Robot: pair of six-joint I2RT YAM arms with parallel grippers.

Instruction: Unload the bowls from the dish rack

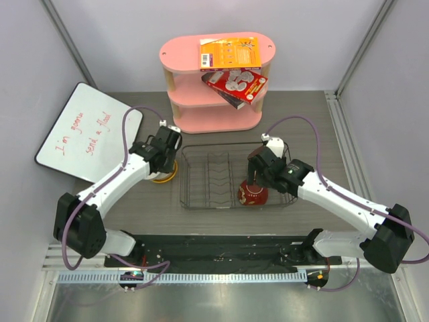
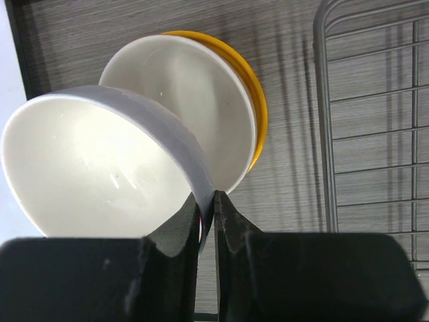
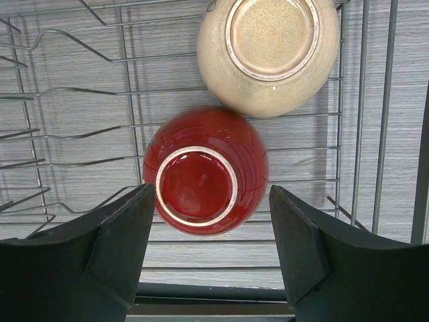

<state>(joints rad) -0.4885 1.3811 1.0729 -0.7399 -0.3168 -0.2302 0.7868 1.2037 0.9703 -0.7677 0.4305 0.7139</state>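
left gripper (image 2: 208, 201): jaws almost together, pinched on the thin wall of the white bowl (image 2: 87, 168) at its rim, one finger inside and one outside. The bowl hangs tilted, its mouth towards the wrist camera. At its 1 o'clock, behind it, a second white bowl, nested in the yellow-orange bowl (image 2: 261, 114), sits on the table (image 2: 288, 60). Whether the two white bowls touch: cannot tell. In the top view all three are outside the dish rack (image 2: 323, 100), off its 9 o'clock side.

right gripper (image 3: 211, 191): jaws wide, set astride the dark red bowl (image 3: 201, 134), nothing gripped. The bowl stands upside down, foot ring up, on the rack floor. The finger at 9 o'clock lies just beside the bowl's side and contact cannot be told; the finger at 3 o'clock is apart from it. The beige bowl (image 3: 221, 67), also upside down, sits at 1 o'clock of the red one, touching it. In the top view the red bowl is in the rack's 4 o'clock corner.
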